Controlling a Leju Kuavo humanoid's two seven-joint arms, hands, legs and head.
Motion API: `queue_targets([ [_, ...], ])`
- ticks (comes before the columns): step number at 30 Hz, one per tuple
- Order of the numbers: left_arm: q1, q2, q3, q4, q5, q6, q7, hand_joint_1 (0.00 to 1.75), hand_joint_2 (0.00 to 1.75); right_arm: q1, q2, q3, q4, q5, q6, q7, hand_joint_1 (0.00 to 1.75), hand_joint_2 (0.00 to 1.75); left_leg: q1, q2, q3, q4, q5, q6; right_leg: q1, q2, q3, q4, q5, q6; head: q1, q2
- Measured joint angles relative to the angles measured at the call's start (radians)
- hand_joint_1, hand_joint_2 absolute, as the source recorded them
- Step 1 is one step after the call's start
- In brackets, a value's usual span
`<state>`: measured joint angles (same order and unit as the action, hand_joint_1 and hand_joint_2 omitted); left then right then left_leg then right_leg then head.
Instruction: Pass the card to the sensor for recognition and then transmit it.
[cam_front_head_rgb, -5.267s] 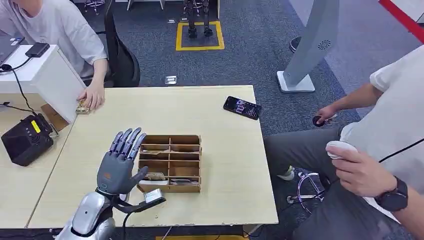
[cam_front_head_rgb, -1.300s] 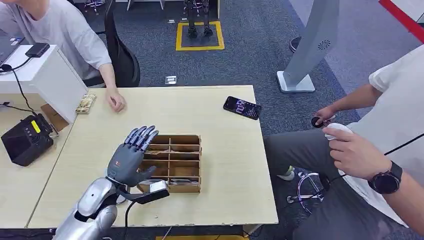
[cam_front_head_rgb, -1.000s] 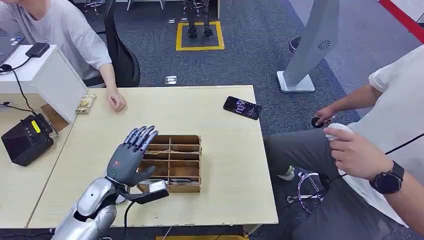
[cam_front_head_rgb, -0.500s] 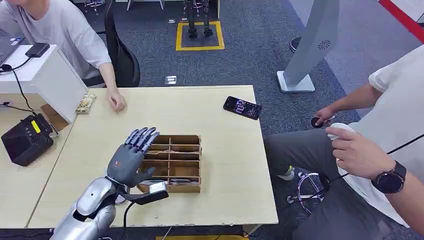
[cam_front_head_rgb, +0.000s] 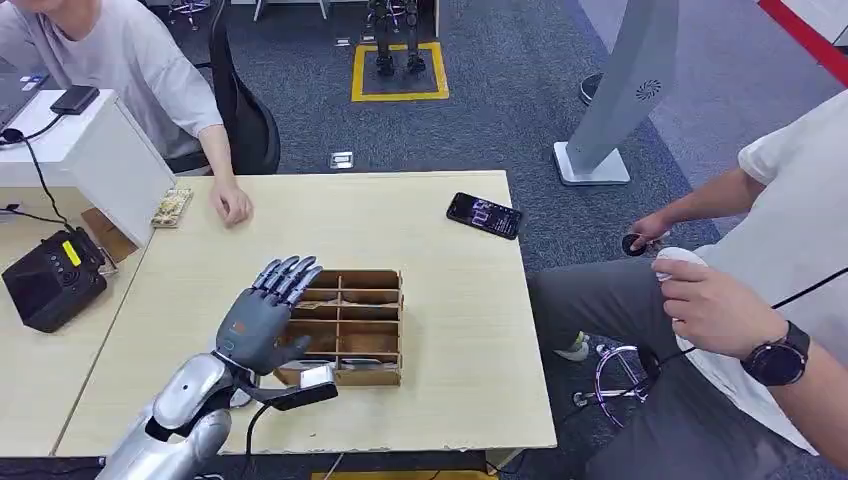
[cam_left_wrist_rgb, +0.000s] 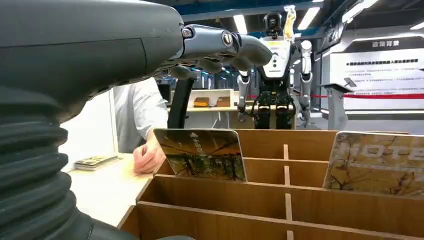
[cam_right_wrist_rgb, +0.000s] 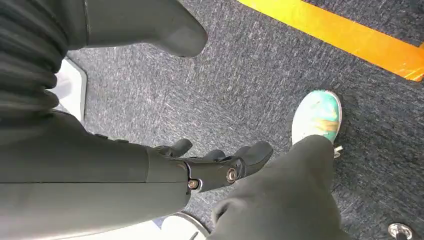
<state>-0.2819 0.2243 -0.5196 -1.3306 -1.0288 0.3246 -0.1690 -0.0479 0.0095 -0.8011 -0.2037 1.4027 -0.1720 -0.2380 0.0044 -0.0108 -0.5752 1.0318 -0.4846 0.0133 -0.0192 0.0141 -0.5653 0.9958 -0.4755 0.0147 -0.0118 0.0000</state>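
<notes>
A wooden box (cam_front_head_rgb: 390, 300) with several compartments sits mid-table. My left hand (cam_front_head_rgb: 262, 318) hovers over its left side, fingers spread and holding nothing. The left wrist view shows two printed cards standing upright in the box (cam_left_wrist_rgb: 280, 200): one (cam_left_wrist_rgb: 202, 154) just beyond my fingers (cam_left_wrist_rgb: 225, 45), another (cam_left_wrist_rgb: 372, 162) in a neighbouring compartment. A further small stack of cards (cam_front_head_rgb: 172, 207) lies at the table's far left beside a person's hand (cam_front_head_rgb: 232, 205). A black device with a yellow label (cam_front_head_rgb: 50, 280) sits on the side table to the left. My right hand (cam_right_wrist_rgb: 215, 162) hangs over the carpet, holding nothing.
A black phone (cam_front_head_rgb: 485, 215) lies at the far right of the table. A white box (cam_front_head_rgb: 105, 150) stands at the far left corner. One person sits behind it, another (cam_front_head_rgb: 760, 300) sits close on the right. A grey stand (cam_front_head_rgb: 620, 90) rises beyond the table.
My left hand has crept slightly nearer the box's front over the last second. Five seconds ago the seated person's hand rested on the card stack; it now lies beside it.
</notes>
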Motion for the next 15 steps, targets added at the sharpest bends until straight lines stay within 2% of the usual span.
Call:
queue_targets([
  [4,0.000,0.000,-0.001,0.000,0.000,-0.002,0.000,0.00,1.75,-0.001,0.000,0.000,0.000,0.000,0.000,0.000,0.00,1.75,0.000,0.000,0.000,0.000,0.000,0.000,0.000,0.000,0.000,0.000,0.000,0.000,0.000,0.000],
  [5,0.000,0.000,-0.001,0.000,0.000,-0.003,0.000,0.12,1.75,-0.001,0.000,0.000,0.000,0.000,0.000,-0.001,0.00,1.75,0.000,0.000,0.000,0.000,0.000,0.000,0.000,0.000,0.000,0.000,0.000,0.000,0.000,0.000],
  [6,-0.001,0.000,-0.001,0.000,0.000,-0.004,0.000,0.12,1.75,-0.001,0.000,0.000,0.000,0.000,-0.001,-0.002,0.00,1.75,0.000,0.000,0.000,0.000,0.000,0.000,0.000,0.000,0.000,0.000,0.000,0.000,0.000,0.000],
  [7,-0.002,0.000,-0.002,0.000,0.000,-0.012,0.001,0.66,1.75,-0.001,0.000,0.000,0.000,0.000,-0.001,-0.003,0.00,1.75,0.000,0.000,0.000,0.000,0.000,0.000,0.000,0.000,0.000,0.000,0.000,0.000,0.000,0.000],
  [8,-0.002,0.001,-0.002,0.000,0.000,-0.017,0.001,1.66,1.75,-0.001,0.000,0.000,0.000,0.001,-0.001,-0.005,0.00,1.75,0.000,0.000,0.000,0.000,0.000,0.000,0.000,0.000,0.000,0.000,0.000,0.000,0.000,0.000],
  [9,-0.002,0.003,-0.002,0.000,0.000,-0.021,0.002,1.75,1.75,-0.001,0.000,0.000,0.000,0.001,-0.001,-0.006,0.00,1.75,0.000,0.000,0.000,0.000,0.000,0.000,0.000,0.000,0.000,0.000,0.000,0.000,0.000,0.000],
  [15,-0.010,0.008,-0.008,0.000,-0.004,-0.032,0.011,1.75,1.75,-0.004,0.000,0.000,0.000,0.001,-0.001,-0.016,0.00,1.75,0.000,0.000,0.000,0.000,0.000,0.000,0.000,0.000,0.000,0.000,0.000,0.000,0.000,0.000],
])
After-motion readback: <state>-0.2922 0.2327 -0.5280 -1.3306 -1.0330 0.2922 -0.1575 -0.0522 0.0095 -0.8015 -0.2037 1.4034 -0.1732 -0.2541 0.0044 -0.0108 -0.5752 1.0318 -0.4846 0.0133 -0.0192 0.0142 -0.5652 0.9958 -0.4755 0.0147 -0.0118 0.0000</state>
